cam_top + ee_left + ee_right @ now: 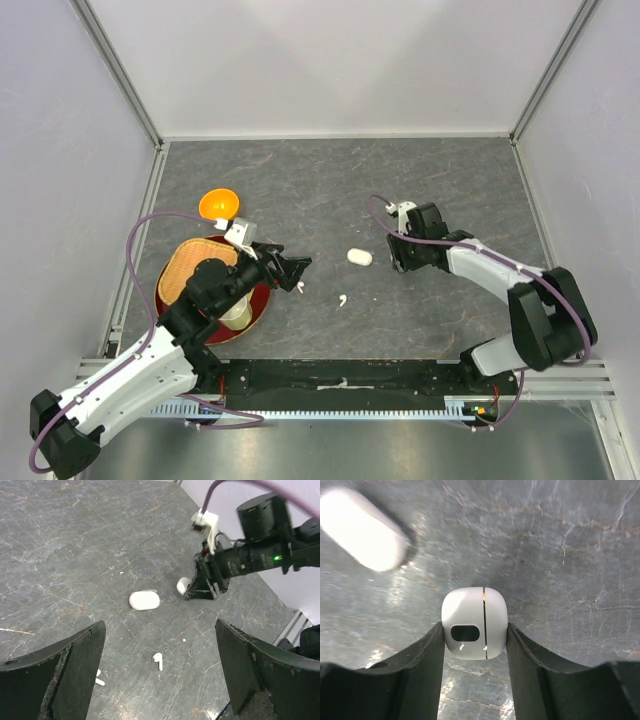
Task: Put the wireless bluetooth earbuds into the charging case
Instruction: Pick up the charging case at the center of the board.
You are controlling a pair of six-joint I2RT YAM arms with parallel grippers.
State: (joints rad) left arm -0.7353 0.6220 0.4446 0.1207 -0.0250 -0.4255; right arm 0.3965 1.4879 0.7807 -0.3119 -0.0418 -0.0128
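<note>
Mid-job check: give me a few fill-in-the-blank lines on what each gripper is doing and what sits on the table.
The right gripper is closed on a white ____, not an earbud. The left gripper is ____, with nothing between its fingers. The bowl near the left arm is coloured ____. Missing words: case; open; orange.

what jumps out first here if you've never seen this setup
First is the white charging case pinched between the right arm's fingers, right of the table's centre. Then a second white case lies loose mid-table, with a tiny white earbud a little nearer the arms' bases. On the left, a bright orange bowl sits just beyond a woven basket.
</note>
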